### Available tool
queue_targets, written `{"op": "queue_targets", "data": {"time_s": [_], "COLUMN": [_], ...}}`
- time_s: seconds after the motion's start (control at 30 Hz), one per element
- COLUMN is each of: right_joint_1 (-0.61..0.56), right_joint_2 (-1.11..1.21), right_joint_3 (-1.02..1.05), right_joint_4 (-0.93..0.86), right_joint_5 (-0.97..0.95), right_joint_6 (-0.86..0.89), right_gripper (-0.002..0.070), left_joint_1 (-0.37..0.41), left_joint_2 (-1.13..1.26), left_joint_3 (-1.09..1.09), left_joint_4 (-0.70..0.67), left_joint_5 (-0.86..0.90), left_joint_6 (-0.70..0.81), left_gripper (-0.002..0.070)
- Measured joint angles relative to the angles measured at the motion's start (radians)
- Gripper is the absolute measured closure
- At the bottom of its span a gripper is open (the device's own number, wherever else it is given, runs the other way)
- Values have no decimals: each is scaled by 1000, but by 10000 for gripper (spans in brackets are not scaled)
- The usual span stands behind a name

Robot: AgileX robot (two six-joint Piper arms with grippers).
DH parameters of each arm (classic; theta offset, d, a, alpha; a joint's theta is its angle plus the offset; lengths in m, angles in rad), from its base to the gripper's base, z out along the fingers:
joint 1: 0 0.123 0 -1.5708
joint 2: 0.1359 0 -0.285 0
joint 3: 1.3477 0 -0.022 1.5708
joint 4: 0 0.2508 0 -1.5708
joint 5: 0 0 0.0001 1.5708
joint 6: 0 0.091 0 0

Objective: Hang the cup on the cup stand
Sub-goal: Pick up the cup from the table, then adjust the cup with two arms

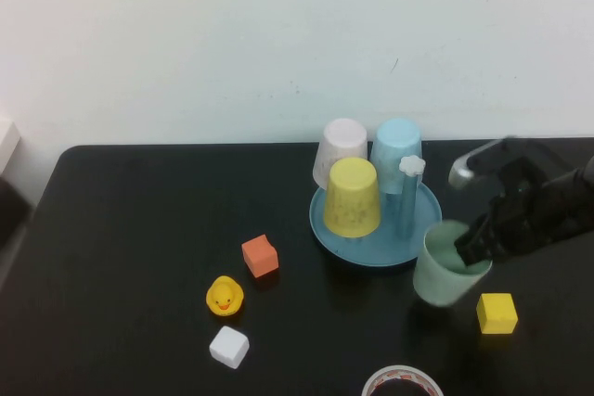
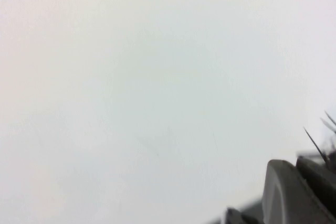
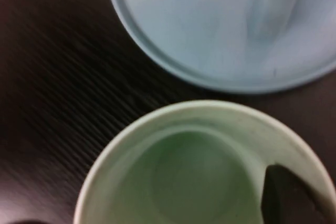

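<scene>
While the right gripper (image 1: 475, 246) pinches the rim of the cup (image 1: 444, 271) near the counter's (image 1: 139, 229) right edge, beside the cup stand (image 1: 371, 246), it looks light and slippery. Left gripper (image 2: 294, 192): can't tell.

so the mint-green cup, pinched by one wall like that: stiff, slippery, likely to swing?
Probably light and fairly stiff: the cup looks thin plastic. The right hand pinches only the rim wall, one finger inside, so it may pivot; it already tilts. The smooth wall could slip. The left hand faces the wall, uninvolved.
</scene>
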Motion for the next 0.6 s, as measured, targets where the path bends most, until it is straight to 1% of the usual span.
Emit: {"op": "queue_targets", "data": {"time_s": [0.07,0.13,0.23,0.27,0.33,0.4,0.47,0.53,0.6], "right_joint_1": [0,0,2,12,21,33,52,75,114], "right_joint_2": [-57,-122,-233,-312,-381,-452,-513,-560,-594], "right_joint_3": [0,0,0,0,0,0,0,0,0], "right_joint_4": [0,14,60,102,164,255,394,543,695], "right_joint_5": [36,98,211,265,279,285,285,285,290], "right_joint_6": [0,-2,-4,-9,-35,-108,-236,-378,-539], "right_gripper": [642,642,643,643,643,643,643,643,643], "left_joint_1": [0,0,0,0,0,0,0,0,0], "left_joint_2": [-25,-42,-46,-47,-49,-49,-44,-31,-21], "left_joint_3": [-2,-4,-4,-4,-4,-4,2,7,11], "left_joint_4": [-38,-51,-62,-64,-68,-70,-74,-74,-74], "left_joint_5": [-35,-58,-77,-86,-100,-116,-121,-123,-120], "left_joint_6": [-5,-33,-144,-275,-472,-676,-889,-1038,-1120], "left_gripper": [633,546,333,157,62,15,-4,-11,-15]}}
